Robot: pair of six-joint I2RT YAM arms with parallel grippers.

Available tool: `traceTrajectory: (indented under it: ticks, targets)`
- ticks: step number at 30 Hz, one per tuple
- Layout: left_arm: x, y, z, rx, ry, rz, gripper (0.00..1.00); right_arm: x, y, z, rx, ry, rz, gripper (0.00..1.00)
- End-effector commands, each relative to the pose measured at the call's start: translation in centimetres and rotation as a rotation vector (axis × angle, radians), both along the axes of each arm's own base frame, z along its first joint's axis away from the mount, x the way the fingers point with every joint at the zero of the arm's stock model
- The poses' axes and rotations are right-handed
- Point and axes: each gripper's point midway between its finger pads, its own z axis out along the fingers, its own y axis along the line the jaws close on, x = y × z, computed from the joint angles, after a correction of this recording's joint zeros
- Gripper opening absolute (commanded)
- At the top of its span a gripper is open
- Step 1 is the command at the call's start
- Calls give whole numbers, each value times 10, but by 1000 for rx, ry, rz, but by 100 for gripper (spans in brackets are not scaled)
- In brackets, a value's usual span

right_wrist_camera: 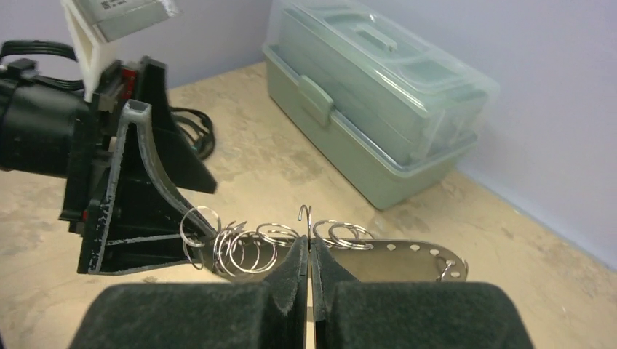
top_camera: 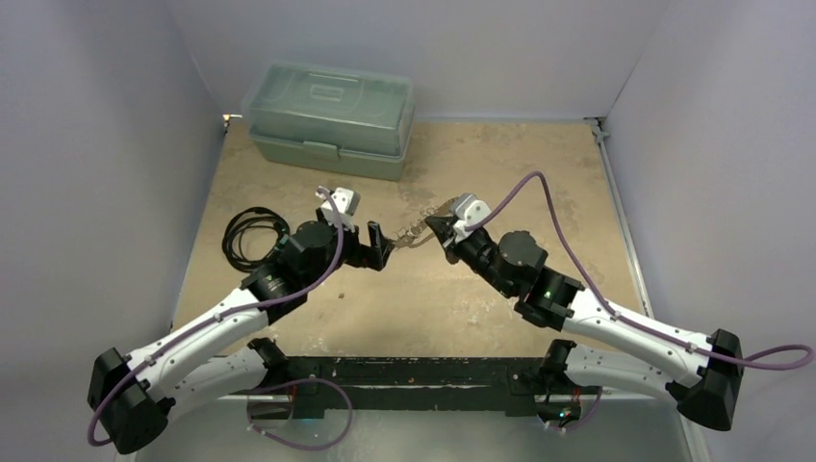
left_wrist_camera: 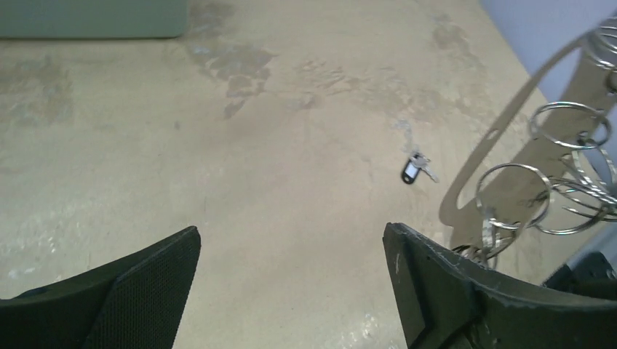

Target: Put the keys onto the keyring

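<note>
My right gripper [top_camera: 441, 231] [right_wrist_camera: 311, 251] is shut on the keyring [top_camera: 416, 231] [right_wrist_camera: 407, 258], a thin silvery plate with holes and several small metal rings [right_wrist_camera: 251, 247] hanging on it, held above the table's middle. My left gripper [top_camera: 380, 245] [left_wrist_camera: 291, 240] is open and empty, with its right finger next to the keyring's left end. The keyring also shows at the right of the left wrist view [left_wrist_camera: 509, 149]. Tiny keys with a dark tag lie on the table beyond the left gripper. I see no other keys.
A pale green plastic toolbox [top_camera: 332, 120] [right_wrist_camera: 371, 116] stands at the back left. A black coiled cable [top_camera: 252, 236] lies at the left edge behind the left arm. Pale walls close in the table on three sides.
</note>
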Motion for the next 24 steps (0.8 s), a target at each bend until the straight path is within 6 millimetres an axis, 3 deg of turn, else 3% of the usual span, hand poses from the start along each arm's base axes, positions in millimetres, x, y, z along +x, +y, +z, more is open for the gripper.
traceTrajectory:
  ticks: [1,4,9,16,24]
  targets:
    - [27,17,-5,-102,82,263,99,29,-23,18,69,46,-125,0]
    - [37,27,-18,-30,82,323,99,47,-47,21,127,78,-170,0]
    - [39,14,-36,0,100,264,95,67,-71,16,140,112,-273,0]
    - [42,-18,-55,21,148,150,84,81,-97,13,142,122,-394,0]
    - [34,-78,-80,87,158,-59,71,91,-140,7,188,124,-582,0]
